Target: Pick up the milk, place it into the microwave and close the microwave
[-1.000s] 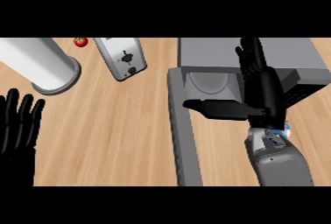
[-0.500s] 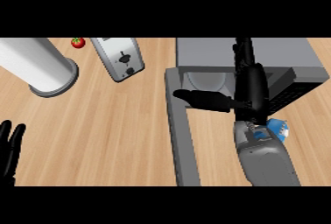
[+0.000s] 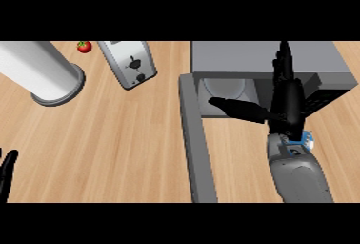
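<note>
Milk (image 3: pixel 307 139) – blue-white carton corner showing beside right wrist, at microwave (image 3: pixel 267 59) front | Right hand (image 3: pixel 287 102) – fingers extending straight, unladen | Left hand (image 3: pixel 7 169) – finger state unclear
</note>
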Robot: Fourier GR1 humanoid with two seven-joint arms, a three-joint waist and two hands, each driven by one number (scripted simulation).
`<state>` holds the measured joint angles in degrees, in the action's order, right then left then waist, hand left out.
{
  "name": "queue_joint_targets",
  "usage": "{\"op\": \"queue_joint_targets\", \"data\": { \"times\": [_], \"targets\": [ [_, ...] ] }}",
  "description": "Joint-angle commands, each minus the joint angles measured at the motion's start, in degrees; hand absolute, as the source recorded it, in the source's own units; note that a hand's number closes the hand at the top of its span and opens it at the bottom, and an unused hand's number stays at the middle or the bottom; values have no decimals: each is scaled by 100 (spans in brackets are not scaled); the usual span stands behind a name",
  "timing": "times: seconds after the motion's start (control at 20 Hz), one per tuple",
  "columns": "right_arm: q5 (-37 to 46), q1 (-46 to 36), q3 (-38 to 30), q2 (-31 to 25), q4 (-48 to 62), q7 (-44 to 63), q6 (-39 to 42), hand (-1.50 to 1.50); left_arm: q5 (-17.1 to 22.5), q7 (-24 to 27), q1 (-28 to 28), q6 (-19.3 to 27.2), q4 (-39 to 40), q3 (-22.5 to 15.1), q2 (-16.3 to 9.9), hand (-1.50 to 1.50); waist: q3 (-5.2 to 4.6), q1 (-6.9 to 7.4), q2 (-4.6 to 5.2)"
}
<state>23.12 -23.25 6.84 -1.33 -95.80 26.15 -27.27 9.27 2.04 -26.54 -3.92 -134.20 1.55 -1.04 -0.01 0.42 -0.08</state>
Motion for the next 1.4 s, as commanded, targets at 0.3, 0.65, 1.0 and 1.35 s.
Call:
{"op": "queue_joint_targets", "data": {
  "times": [0.3, 0.65, 1.0, 1.35],
  "targets": [
    [-210, 978, -398, -211, -109, -519, 27, -150, 96, 159, -606, -230, -325, 54, 65, -150, 2, -18, -4],
    [-812, 1613, -967, -515, 205, -1441, 187, -150, 69, 222, -759, -248, -421, -191, 102, -150, 5, -9, 0],
    [-990, 2250, -921, -276, 472, -2264, 192, -150, 217, 313, -915, -451, -535, 18, 102, -150, 5, 2, 1],
    [-1383, 2700, -1112, -587, 660, -2914, 785, -150, -51, 1309, -1228, -610, 316, -297, 103, -150, 3, -9, -3]
  ]
}}
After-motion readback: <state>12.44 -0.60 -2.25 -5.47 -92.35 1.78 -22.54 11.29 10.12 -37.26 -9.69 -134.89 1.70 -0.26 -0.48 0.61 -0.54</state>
